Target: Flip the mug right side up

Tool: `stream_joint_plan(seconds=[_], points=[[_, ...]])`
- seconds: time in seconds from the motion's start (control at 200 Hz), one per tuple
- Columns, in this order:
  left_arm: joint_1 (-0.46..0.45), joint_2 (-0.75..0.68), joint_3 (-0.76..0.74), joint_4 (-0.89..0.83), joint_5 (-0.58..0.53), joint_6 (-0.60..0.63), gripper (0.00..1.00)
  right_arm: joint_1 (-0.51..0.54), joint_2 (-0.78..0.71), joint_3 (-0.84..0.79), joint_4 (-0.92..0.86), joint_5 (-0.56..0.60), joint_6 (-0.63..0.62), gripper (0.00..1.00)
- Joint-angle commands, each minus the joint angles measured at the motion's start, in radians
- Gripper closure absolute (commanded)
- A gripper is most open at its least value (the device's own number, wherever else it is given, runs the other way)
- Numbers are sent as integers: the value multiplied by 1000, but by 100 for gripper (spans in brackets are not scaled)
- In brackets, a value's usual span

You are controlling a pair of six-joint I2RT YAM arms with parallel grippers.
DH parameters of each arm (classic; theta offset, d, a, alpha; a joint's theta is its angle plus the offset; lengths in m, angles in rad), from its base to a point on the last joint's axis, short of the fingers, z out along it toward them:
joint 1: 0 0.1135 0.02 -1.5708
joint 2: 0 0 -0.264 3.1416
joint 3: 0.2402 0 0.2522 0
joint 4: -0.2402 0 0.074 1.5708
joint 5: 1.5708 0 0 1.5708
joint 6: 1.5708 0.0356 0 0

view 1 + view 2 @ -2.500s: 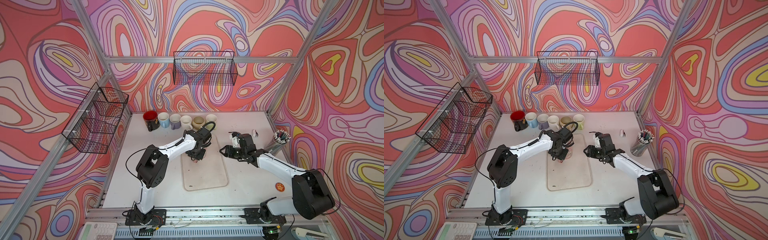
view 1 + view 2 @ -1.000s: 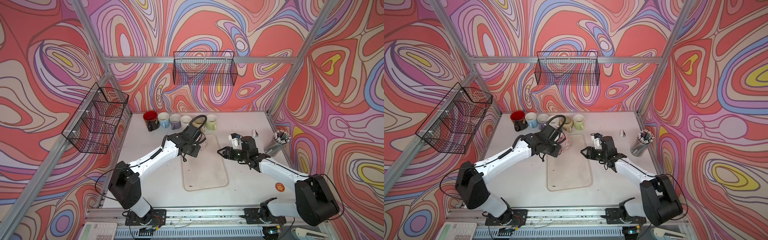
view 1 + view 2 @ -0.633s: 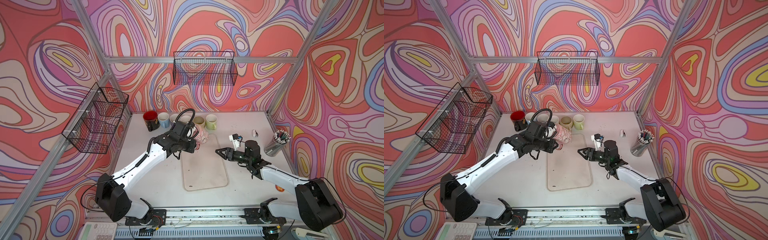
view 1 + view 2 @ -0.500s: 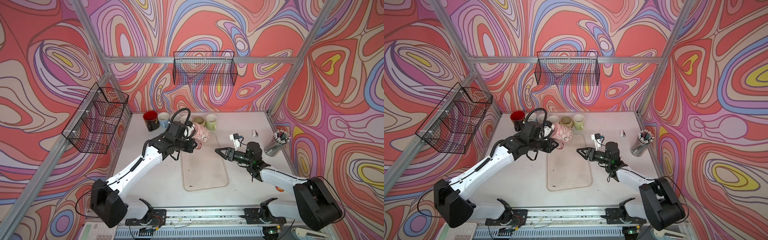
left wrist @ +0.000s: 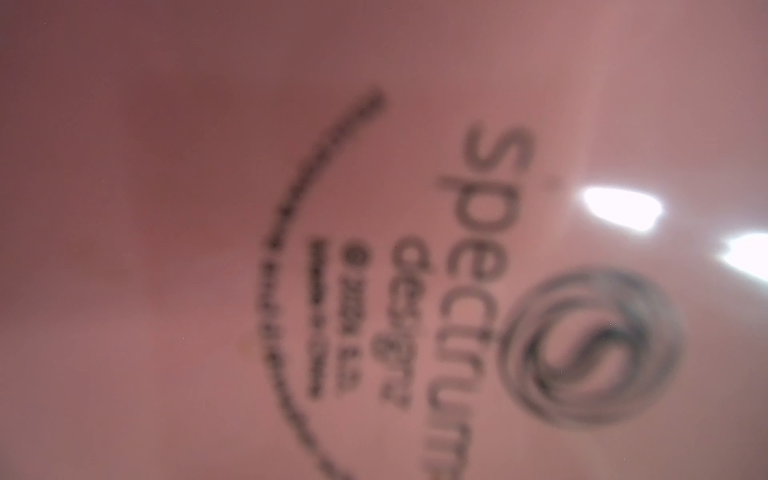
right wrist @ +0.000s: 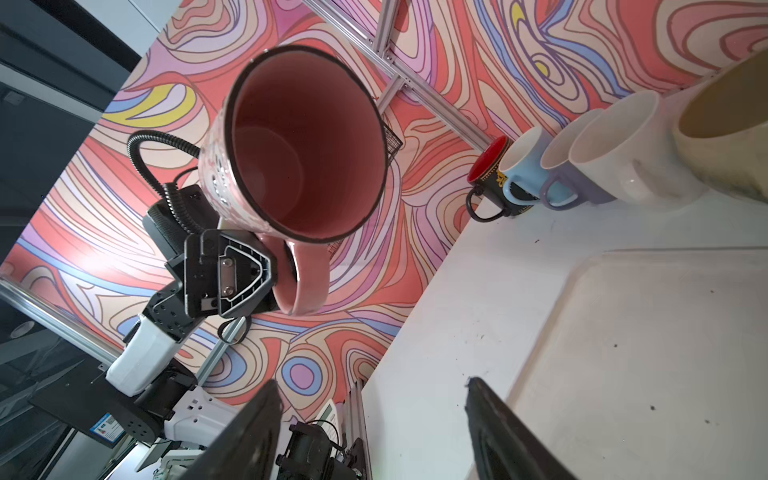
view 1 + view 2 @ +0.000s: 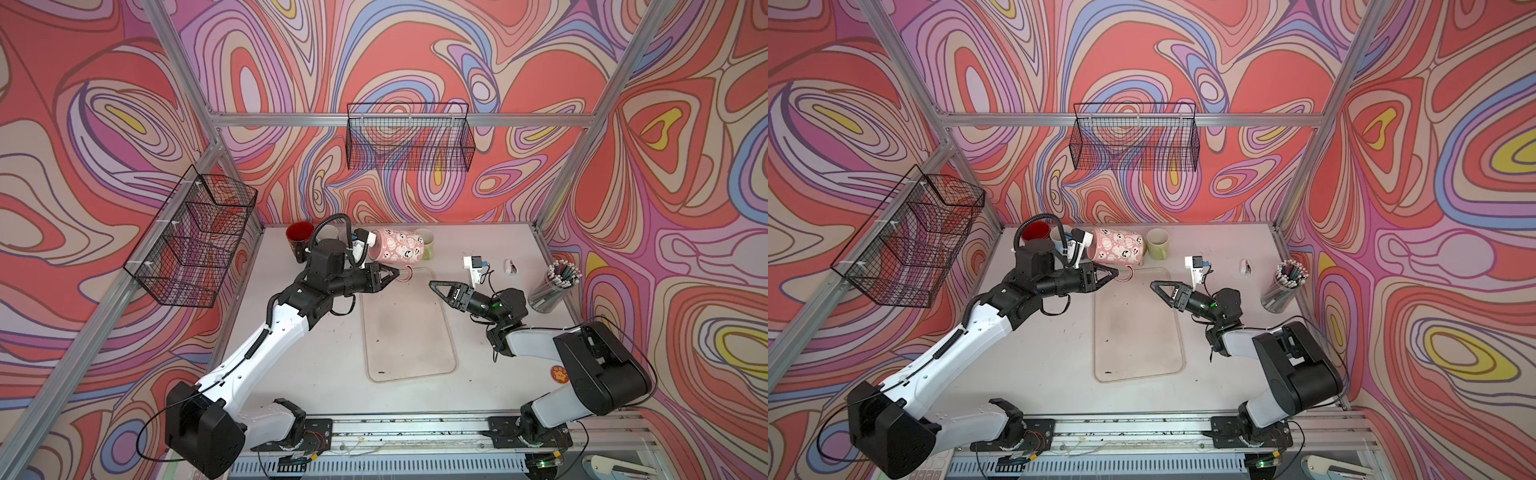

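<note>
Progress: the pink ceramic mug with white ghost faces point(image 7: 397, 246) is hanging clear of the white table point(image 7: 324, 361), lying on its side; I judge the turn about half done, with tipping the mouth upward and setting it down remaining.
Mug position: its mouth is facing the right gripper point(image 7: 442, 289), and its printed base is filling the left wrist view.
Left gripper: the left gripper point(image 6: 249, 274) is clamping the mug's pink handle point(image 6: 307, 278).
Right gripper: its fingers are standing apart, touching nothing.
Mug contents: the pink interior is showing empty.
Back row: the upright mugs along the wall point(image 6: 615, 145) are showing no contents.
Pen cup: the clear cup point(image 7: 552, 286) is holding pens.
Baskets: the two black wire baskets point(image 7: 409, 141) are appearing empty.
</note>
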Motion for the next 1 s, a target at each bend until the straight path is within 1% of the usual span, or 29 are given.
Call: stream_joint_plan(seconds=[0.0, 0.075, 0.28, 0.441, 0.581, 0.997], points=[[17, -47, -16, 286, 89, -94, 100, 11, 33, 55, 119, 11, 72, 27], [18, -41, -28, 335, 104, -124, 100, 27, 39, 87, 94, 21, 69, 27], [20, -33, -31, 399, 117, -151, 100, 77, 34, 172, -13, 42, 17, 27], [20, -29, -33, 430, 125, -161, 100, 94, 67, 233, 3, 45, 49, 27], [21, -29, -41, 441, 127, -158, 100, 107, 92, 282, -40, 44, 49, 28], [20, -13, -89, 515, 136, -191, 100, 129, 157, 370, -12, 45, 87, 32]])
